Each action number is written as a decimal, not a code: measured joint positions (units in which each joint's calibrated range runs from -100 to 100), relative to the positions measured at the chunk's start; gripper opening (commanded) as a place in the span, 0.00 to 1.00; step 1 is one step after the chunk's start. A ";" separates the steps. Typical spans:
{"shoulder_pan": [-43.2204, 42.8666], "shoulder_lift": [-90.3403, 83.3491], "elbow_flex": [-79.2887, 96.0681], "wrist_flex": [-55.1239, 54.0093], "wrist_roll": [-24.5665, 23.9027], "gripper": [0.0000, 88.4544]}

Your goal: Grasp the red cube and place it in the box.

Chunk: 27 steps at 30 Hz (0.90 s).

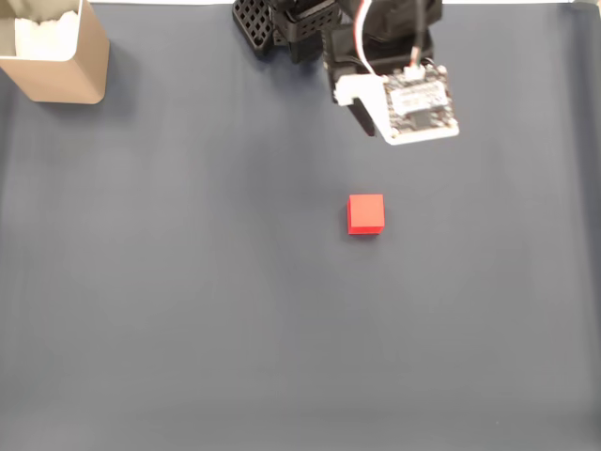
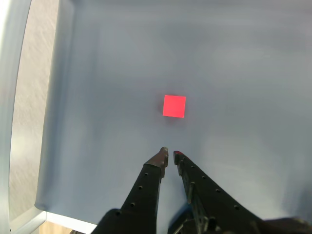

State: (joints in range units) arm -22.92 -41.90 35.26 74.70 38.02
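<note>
On a dark blue-grey cloth-covered table [image 1: 188, 310], a small matte bright red cube [image 1: 365, 214] sits alone near the middle in the fixed view, well apart from the tan cardboard box [image 1: 80, 61] with white padding at the top-left corner. The black two-finger gripper [image 2: 171, 153] hangs above the cloth in the wrist view, its fingers nearly together and holding nothing, the cube [image 2: 174, 106] just ahead of the tips.

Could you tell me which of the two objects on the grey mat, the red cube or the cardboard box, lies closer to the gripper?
The red cube: it sits just ahead of the gripper, whereas the box stands off in the fixed view's top-left corner.
</note>
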 measured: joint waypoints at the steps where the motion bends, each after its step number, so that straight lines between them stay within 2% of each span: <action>1: -0.22 0.96 -0.72 0.00 -0.24 0.03; 12: -0.22 5.21 -2.80 -2.39 -1.95 0.10; 27: 5.19 5.21 -1.81 -7.64 -1.47 0.28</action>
State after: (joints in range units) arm -17.73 -36.69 33.45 67.06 36.56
